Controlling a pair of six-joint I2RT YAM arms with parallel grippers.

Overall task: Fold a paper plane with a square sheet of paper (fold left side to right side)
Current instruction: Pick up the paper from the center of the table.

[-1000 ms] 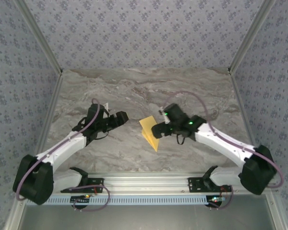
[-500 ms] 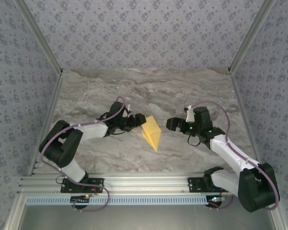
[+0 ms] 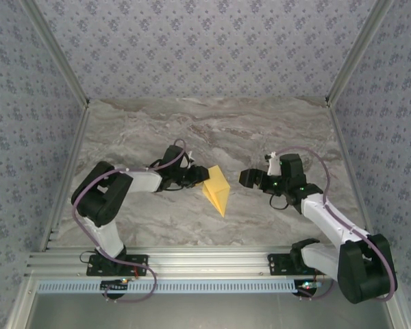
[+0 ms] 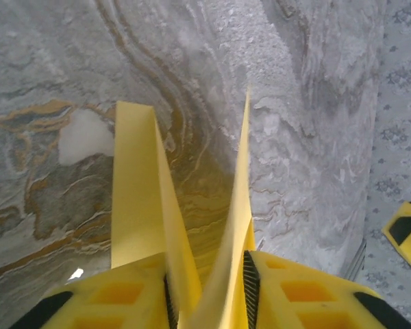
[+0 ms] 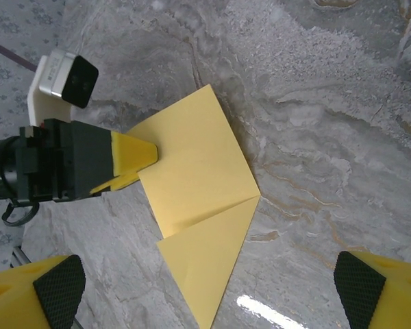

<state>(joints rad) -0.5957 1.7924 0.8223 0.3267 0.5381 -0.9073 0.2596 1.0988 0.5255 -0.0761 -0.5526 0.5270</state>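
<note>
The yellow-orange sheet of paper (image 3: 216, 188) lies mid-table, folded into a shape that tapers to a point toward the near edge. A crease runs across it (image 5: 198, 171). My left gripper (image 3: 200, 177) is at its left edge, closing on the paper. In the left wrist view two raised paper flaps (image 4: 140, 192) run out from between the yellow fingers (image 4: 109, 295). From the right wrist view the left gripper (image 5: 133, 156) is closing around the sheet's left corner. My right gripper (image 3: 250, 178) stands open to the right of the paper, apart from it, its pads (image 5: 58, 284) wide on either side.
The marble table (image 3: 144, 130) has patterned walls on three sides. An aluminium rail (image 3: 205, 260) with both arm bases runs along the near edge. The left wrist's white camera (image 5: 61, 79) sits above the gripper.
The left arm swung right to the paper's left edge and its jaws are closing on it. The right gripper drew back to the right, off the paper, and stays open.
</note>
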